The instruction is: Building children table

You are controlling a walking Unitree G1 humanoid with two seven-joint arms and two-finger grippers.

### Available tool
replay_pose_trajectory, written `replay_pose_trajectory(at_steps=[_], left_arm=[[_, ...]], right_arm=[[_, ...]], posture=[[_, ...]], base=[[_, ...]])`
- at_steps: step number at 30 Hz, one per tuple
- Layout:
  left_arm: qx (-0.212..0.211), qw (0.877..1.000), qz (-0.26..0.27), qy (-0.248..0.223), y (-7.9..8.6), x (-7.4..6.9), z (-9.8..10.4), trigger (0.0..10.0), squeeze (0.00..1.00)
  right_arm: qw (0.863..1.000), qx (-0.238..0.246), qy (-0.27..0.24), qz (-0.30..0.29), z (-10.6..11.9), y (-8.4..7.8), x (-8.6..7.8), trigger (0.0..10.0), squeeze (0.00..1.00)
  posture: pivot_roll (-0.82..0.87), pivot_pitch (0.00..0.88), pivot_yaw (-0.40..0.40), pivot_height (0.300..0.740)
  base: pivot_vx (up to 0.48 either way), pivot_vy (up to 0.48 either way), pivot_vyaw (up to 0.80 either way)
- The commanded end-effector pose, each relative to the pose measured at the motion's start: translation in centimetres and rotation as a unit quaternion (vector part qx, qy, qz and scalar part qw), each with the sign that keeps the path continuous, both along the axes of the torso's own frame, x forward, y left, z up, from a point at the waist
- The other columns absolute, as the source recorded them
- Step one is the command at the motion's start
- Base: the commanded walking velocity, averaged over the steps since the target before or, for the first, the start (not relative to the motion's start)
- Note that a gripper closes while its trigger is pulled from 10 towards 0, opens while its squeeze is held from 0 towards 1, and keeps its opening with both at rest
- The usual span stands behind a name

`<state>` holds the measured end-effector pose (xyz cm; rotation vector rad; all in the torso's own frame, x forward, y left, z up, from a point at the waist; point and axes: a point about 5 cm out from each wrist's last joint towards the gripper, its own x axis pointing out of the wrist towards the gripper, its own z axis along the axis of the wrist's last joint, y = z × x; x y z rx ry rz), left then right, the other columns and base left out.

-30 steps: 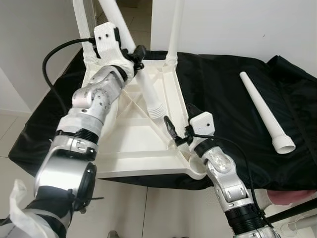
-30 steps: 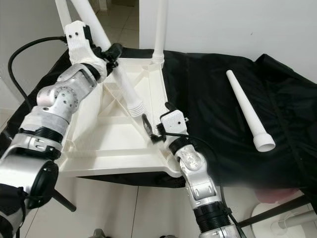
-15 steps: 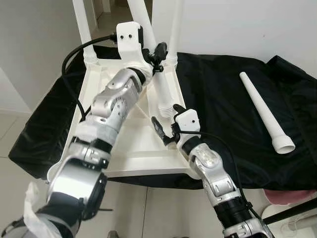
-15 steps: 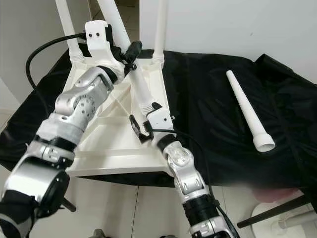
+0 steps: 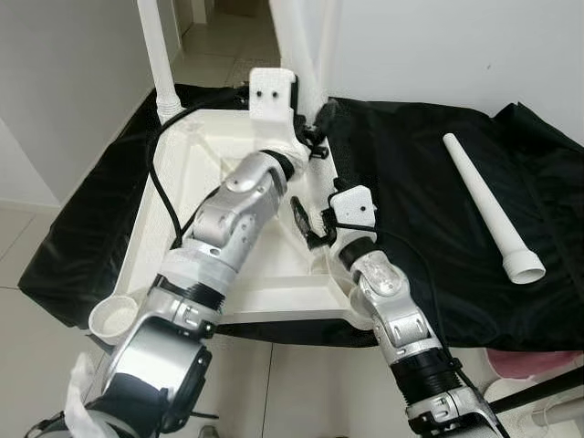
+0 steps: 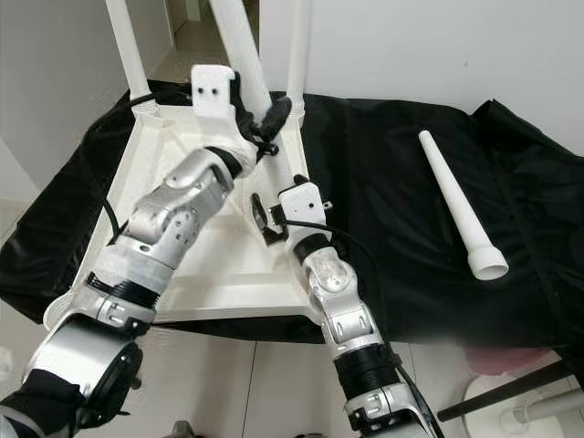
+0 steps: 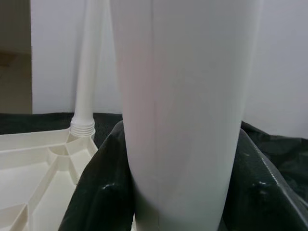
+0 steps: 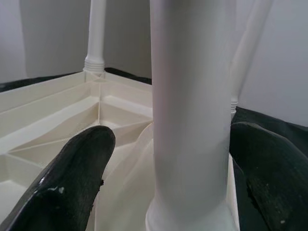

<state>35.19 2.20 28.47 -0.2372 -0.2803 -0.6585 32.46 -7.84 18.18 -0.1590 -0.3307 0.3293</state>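
— What are the claws doing?
— The left claw is clamping the table leg; the right claw is spreading loosely around its lower end, over the upturned tabletop.
— How will the leg handle?
— Probably light, stiff, smooth plastic; gripping low near the ribbed end looks steadiest.
— And around?
— Black cloth is covering the worktop, a spare leg is lying apart, white walls behind.

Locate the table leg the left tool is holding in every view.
Left eye: held leg at top centre, above the left tool.
Right eye: top, left of centre.
Left wrist: close up, between the fingers.
Right wrist: upright, centre.
Shared landmark: the upturned tabletop.
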Motion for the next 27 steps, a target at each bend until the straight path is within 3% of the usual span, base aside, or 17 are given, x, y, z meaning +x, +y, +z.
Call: replay_pose_trajectory(at_steps=[1,15,18,19,22,23,27], left_arm=[[0.01,0.999,-0.043,-0.03,-0.7,-0.9,0.4,10.0,0.0],[0.015,0.998,-0.043,-0.04,-1.1,-1.4,0.6,10.0,0.0],[0.016,0.998,-0.043,-0.044,-1.1,-1.5,0.8,10.0,0.0],[0.017,0.998,-0.044,-0.045,-1.2,-1.5,0.8,10.0,0.0],[0.018,0.998,-0.044,-0.045,-1.2,-1.6,0.8,10.0,0.0],[0.019,0.998,-0.045,-0.046,-1.4,-1.7,0.8,10.0,0.0],[0.02,0.997,-0.05,-0.047,-1.8,-2.0,0.8,10.0,0.0]], right_arm=[[1.0,0.009,0.004,-0.021,0.1,-0.4,0.5,10.0,0.0],[0.998,0.007,0.02,-0.052,0.3,-0.4,2.0,10.0,0.0],[0.998,0.006,0.025,-0.059,0.6,-0.3,2.5,9.3,0.0],[0.998,0.006,0.024,-0.058,0.7,-0.2,2.6,3.2,0.0],[0.998,0.007,0.024,-0.057,0.8,-0.1,2.6,3.2,0.0],[0.998,0.008,0.021,-0.053,0.9,0.0,2.7,0.0,0.0],[0.998,0.006,0.021,-0.052,0.8,0.2,2.7,0.0,0.0]], posture=[[0.0,0.032,-0.037,0.74],[0.01,0.051,-0.031,0.74],[0.01,0.054,-0.031,0.74],[0.01,0.055,-0.03,0.74],[0.01,0.055,-0.03,0.74],[0.01,0.055,-0.032,0.74],[0.01,0.055,-0.031,0.74]], base=[[0.0,0.0,0.0],[0.0,0.0,0.0],[0.0,0.0,0.0],[0.0,0.0,0.0],[0.0,0.0,0.0],[0.0,0.0,0.0],[0.0,0.0,0.0]])
